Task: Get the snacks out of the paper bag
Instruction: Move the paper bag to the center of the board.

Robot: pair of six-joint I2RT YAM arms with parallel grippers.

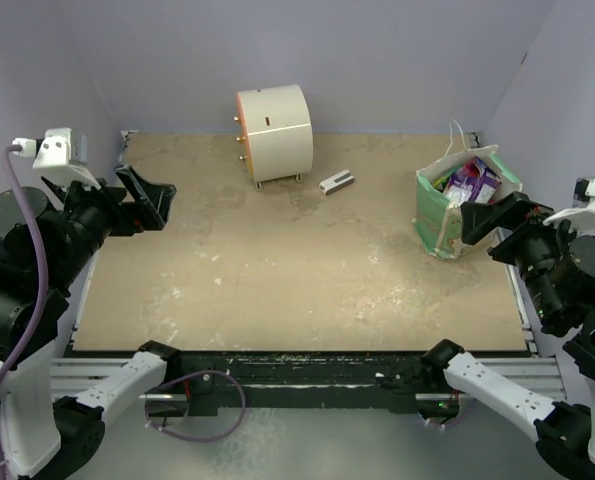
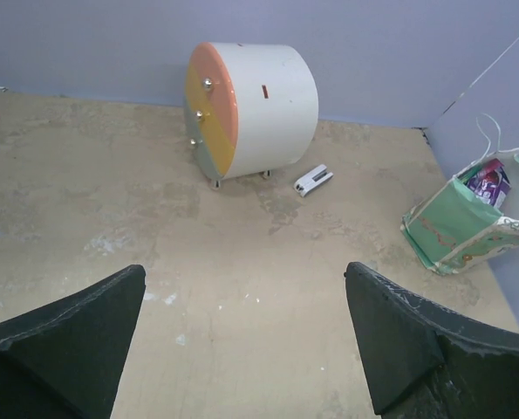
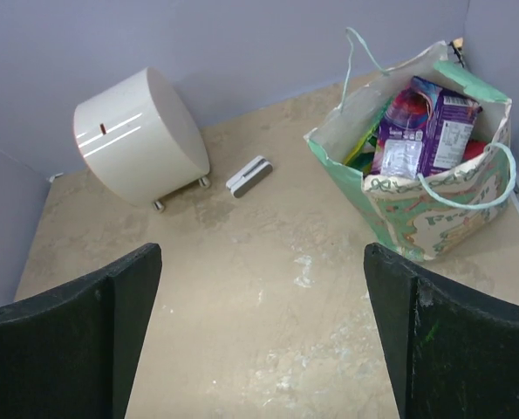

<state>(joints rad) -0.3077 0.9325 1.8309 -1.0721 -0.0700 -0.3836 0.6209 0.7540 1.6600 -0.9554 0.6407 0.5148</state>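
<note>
The mint-green paper bag (image 1: 439,217) stands at the table's far right, open at the top, with white loop handles. It also shows in the right wrist view (image 3: 433,218) and the left wrist view (image 2: 447,225). Purple snack packets (image 1: 471,180) stick out of it, with green and red ones beside them (image 3: 429,127). My right gripper (image 1: 492,217) is open and empty, held high above the table, well short of the bag. My left gripper (image 1: 149,198) is open and empty at the far left of the table, well away from the bag.
A white cylinder with an orange rim (image 1: 274,132) lies on its side at the back centre. A small grey-white block (image 1: 336,182) lies right of it. Purple walls close the back and sides.
</note>
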